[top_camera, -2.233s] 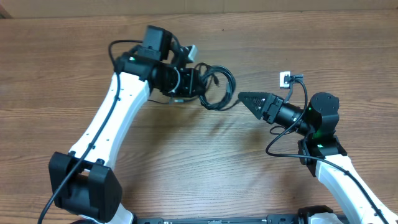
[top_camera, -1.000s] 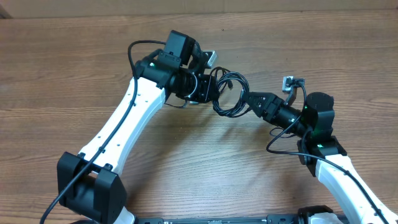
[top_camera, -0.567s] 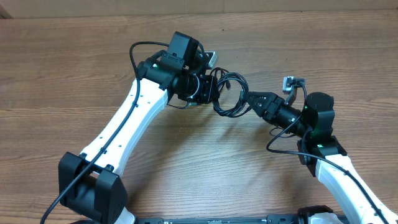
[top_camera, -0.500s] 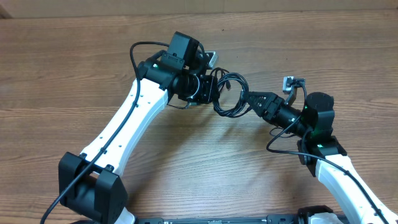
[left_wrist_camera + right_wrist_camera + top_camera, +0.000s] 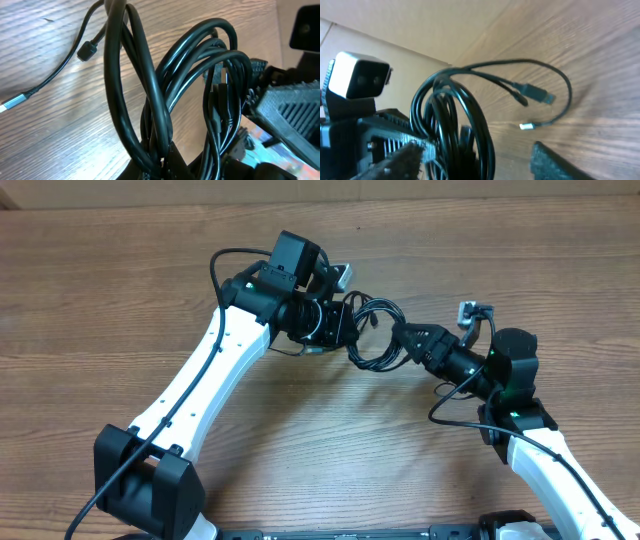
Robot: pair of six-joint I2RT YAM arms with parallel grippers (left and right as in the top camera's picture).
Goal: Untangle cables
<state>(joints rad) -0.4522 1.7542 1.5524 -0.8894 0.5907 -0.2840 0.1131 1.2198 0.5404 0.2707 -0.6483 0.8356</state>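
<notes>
The cables (image 5: 372, 335) hang as one knotted coil, held well above the bench (image 5: 120, 270) between the two arms. The left hand (image 5: 335, 325) is clamped on one side of the coil and carries it. The loops stand out from it toward the right arm, so their long axis runs from one hand to the other. Loose tails (image 5: 540, 94) hang above the wood. The right hand (image 5: 405, 340) noses up to the far end of the loops, fingers spread. From its own camera the strands seem to sit beside one finger rather than squarely between both, though the angle is poor. Being the free hand, it looks best placed to draw a loop away from the left.
</notes>
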